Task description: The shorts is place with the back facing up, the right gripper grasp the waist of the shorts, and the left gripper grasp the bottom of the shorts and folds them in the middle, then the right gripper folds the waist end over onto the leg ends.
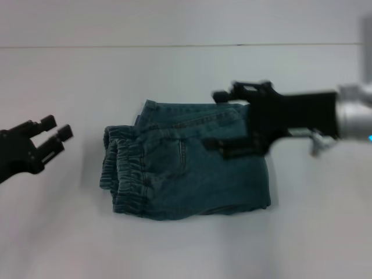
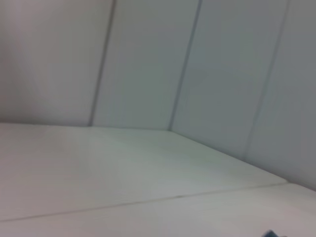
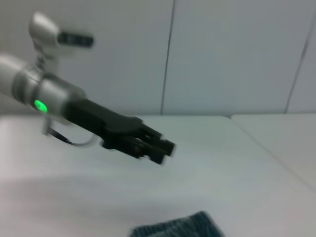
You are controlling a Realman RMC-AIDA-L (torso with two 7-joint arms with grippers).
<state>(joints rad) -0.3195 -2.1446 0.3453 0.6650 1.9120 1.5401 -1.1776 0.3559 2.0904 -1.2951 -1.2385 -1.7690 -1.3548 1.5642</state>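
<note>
The blue denim shorts (image 1: pixel 186 171) lie folded in a compact block in the middle of the white table (image 1: pixel 70 232), with the elastic waistband (image 1: pixel 125 174) bunched at their left edge. My right gripper (image 1: pixel 221 120) hovers over the shorts' right part, open, with nothing visible between its black fingers (image 1: pixel 224 95). My left gripper (image 1: pixel 56 129) is nearly closed over bare table, well to the left of the shorts. The right wrist view shows the left gripper (image 3: pixel 160 146) farther off and an edge of the shorts (image 3: pixel 177 229). The left wrist view shows only table and wall.
The white table (image 2: pixel 98 173) stretches around the shorts on all sides. A pale panelled wall (image 1: pixel 174 20) stands behind its far edge. No other objects are in view.
</note>
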